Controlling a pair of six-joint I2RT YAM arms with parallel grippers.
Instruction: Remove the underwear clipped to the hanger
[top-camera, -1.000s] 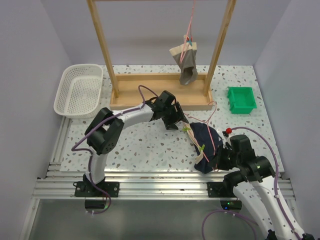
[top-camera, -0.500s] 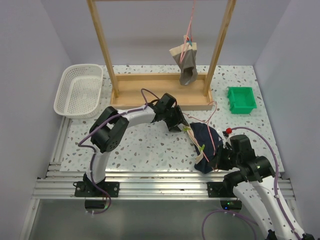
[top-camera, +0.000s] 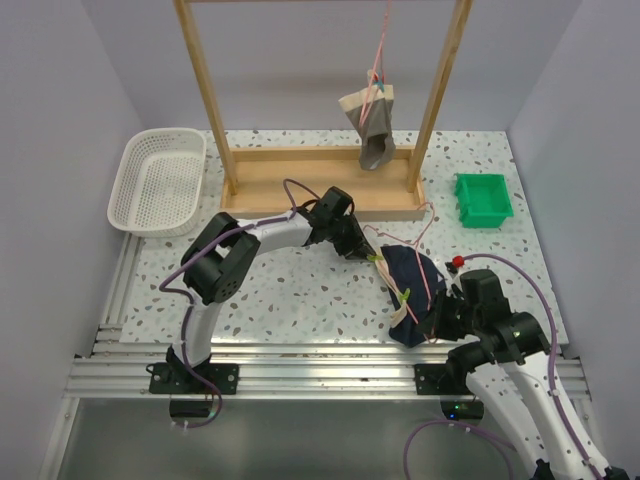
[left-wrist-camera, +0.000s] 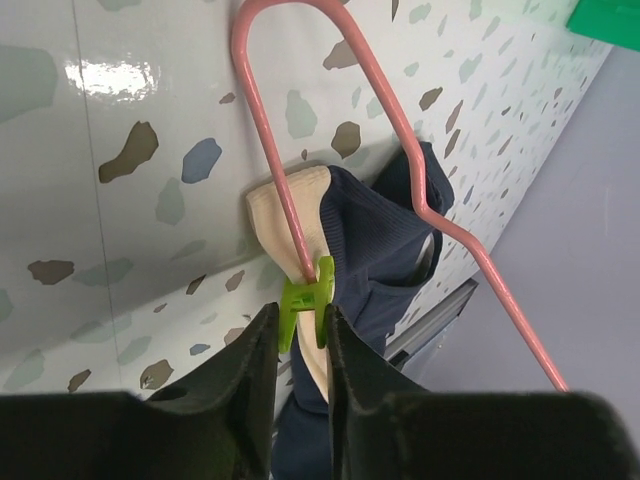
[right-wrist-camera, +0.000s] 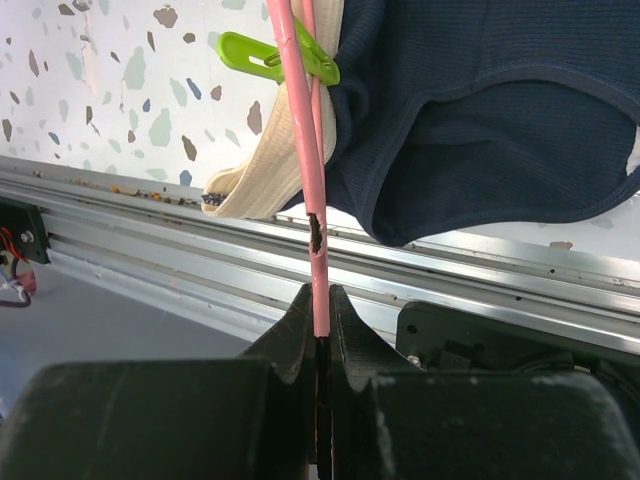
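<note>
While your right pincer (right-wrist-camera: 318, 292) clamps the pink wire hanger (right-wrist-camera: 304, 150) steady, your left pincer (left-wrist-camera: 300, 320) squeezes the small green clip (left-wrist-camera: 303, 298) to free the dark navy briefs (left-wrist-camera: 375, 250).

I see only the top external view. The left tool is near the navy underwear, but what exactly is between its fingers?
Observer: In the left wrist view the left tool straddles a green clip pinning the navy underwear to the pink hanger; contact is unclear.
Operator: And the other arm, what does it hold?
Observer: The right tool is shut on the hanger's wire only, no cloth.
Operator: Is the wire in good state there?
Observer: Its pink coating has a dark chip just above the grip.
</note>
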